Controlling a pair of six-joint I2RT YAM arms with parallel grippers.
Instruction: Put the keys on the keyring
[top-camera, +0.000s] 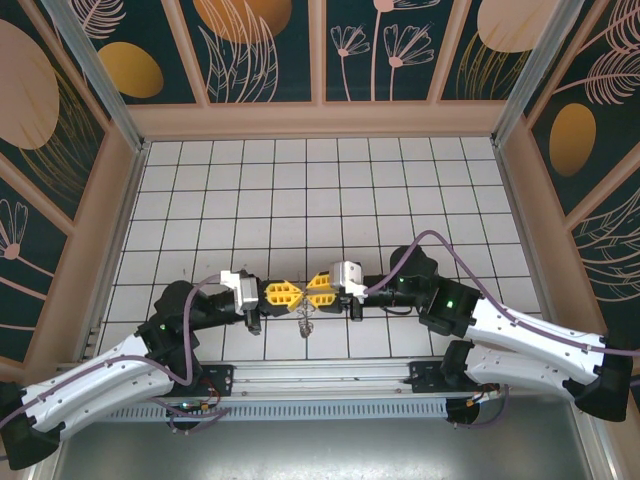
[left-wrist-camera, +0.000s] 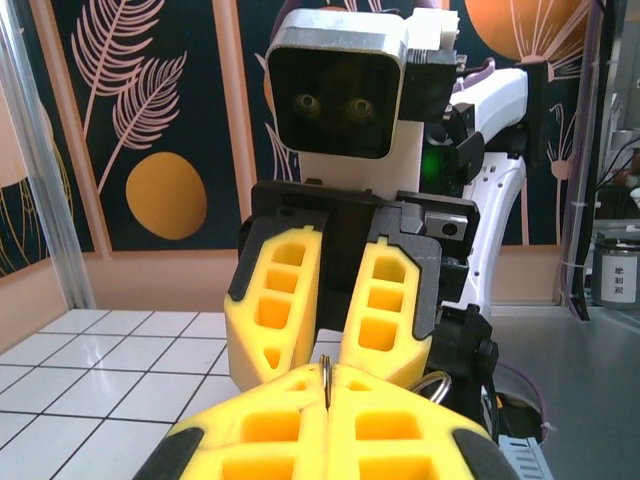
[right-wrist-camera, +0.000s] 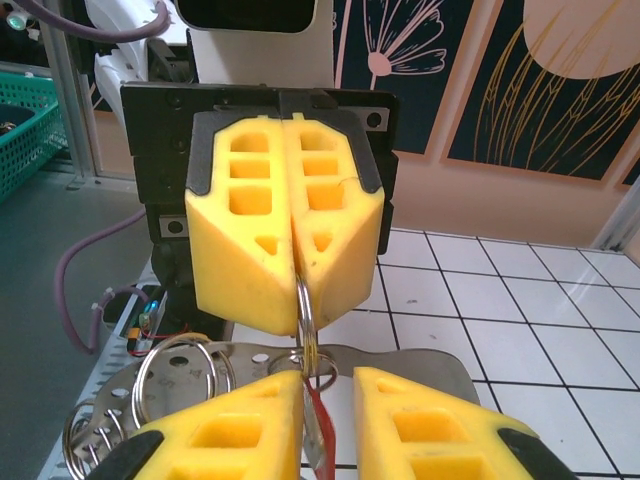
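Grippers meeting tip to tip high over the tiled table (top-camera: 400, 200). The left gripper (right-wrist-camera: 300, 318) is clamped on the thin wire of the keyring (right-wrist-camera: 304, 296), which stands upright and edge-on just ahead of the right gripper (right-wrist-camera: 328, 380). That gripper's fingers are slightly parted, and the red key (right-wrist-camera: 318, 430) lies lengthwise in the gap with its far end at the wire (contact with either pad cannot be told). The left arm (top-camera: 100, 380) and right arm (top-camera: 520, 335) both reach inward, nearly level, with the right arm nearer the key, so threading would likely run along the line joining the grippers.
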